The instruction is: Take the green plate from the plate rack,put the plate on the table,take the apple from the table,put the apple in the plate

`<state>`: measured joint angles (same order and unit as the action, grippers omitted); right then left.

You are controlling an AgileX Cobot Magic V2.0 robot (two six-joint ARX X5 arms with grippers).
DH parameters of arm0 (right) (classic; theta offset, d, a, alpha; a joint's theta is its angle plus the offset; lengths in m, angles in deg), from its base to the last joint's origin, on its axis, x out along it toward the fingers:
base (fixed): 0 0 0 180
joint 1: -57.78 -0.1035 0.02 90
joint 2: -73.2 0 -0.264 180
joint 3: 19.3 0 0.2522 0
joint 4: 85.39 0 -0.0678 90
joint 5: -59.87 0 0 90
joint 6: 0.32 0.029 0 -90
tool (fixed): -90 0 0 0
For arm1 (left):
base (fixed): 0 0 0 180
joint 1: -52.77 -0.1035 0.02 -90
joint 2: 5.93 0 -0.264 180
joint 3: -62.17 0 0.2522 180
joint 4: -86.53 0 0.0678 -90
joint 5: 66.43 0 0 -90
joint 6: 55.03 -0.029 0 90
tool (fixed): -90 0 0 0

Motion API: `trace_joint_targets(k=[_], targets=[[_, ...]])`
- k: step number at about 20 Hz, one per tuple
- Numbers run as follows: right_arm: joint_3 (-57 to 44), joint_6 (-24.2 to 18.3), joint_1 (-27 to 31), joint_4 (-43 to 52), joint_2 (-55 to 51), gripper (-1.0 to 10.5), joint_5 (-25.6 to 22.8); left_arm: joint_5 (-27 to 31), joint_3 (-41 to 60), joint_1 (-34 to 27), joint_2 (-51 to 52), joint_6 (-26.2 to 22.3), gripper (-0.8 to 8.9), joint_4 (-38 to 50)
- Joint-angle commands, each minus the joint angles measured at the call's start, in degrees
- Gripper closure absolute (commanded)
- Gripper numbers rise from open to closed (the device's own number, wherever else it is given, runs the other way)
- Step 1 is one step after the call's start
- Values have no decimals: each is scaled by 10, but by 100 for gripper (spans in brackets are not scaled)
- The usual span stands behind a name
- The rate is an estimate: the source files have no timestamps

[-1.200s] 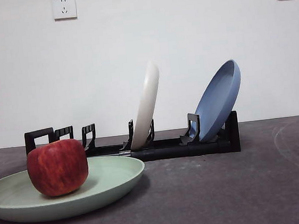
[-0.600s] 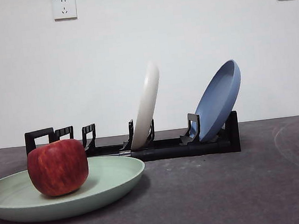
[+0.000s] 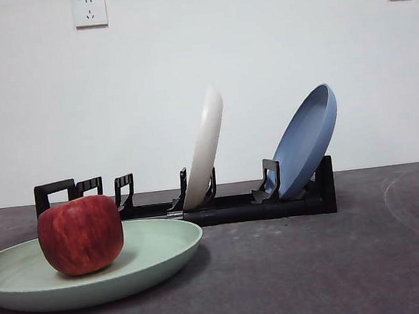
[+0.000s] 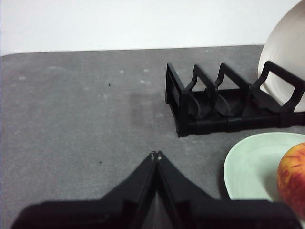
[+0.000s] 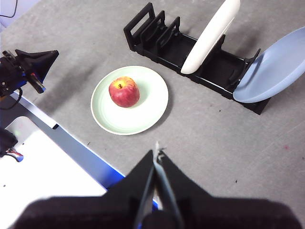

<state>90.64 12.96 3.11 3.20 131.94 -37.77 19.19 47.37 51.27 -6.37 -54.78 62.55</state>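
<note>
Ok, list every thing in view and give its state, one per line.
green plate: flat on the table
apple: sitting in the green plate
cream plate: upright in the plate rack
blue plate: leaning in the rack
left gripper: shut, empty
right gripper: shut, empty

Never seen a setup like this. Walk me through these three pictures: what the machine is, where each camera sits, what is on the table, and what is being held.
This is a robot with two arms at a dark grey table; each arm ends in a gripper with two black jaws.

The level picture comes from a low camera at table height; neither arm shows in it. The other two come from cameras on the wrists: the left gripper sits low over the table, the right gripper looks down from high up. Both have their jaws shut and hold nothing.

On the table lies a green plate with a red apple on it. Behind it stands a black plate rack, holding a cream-white plate and a blue plate on edge.
</note>
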Motion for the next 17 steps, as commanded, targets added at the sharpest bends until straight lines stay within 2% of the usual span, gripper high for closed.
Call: trace_joint_targets(k=[1, 17], targets=[[-3, 2, 0, -14, 0, 947, -3, 1, 4, -2, 1, 2, 817, 8], [-3, 2, 0, -14, 0, 947, -3, -1, 4, -2, -42, 2, 817, 11]])
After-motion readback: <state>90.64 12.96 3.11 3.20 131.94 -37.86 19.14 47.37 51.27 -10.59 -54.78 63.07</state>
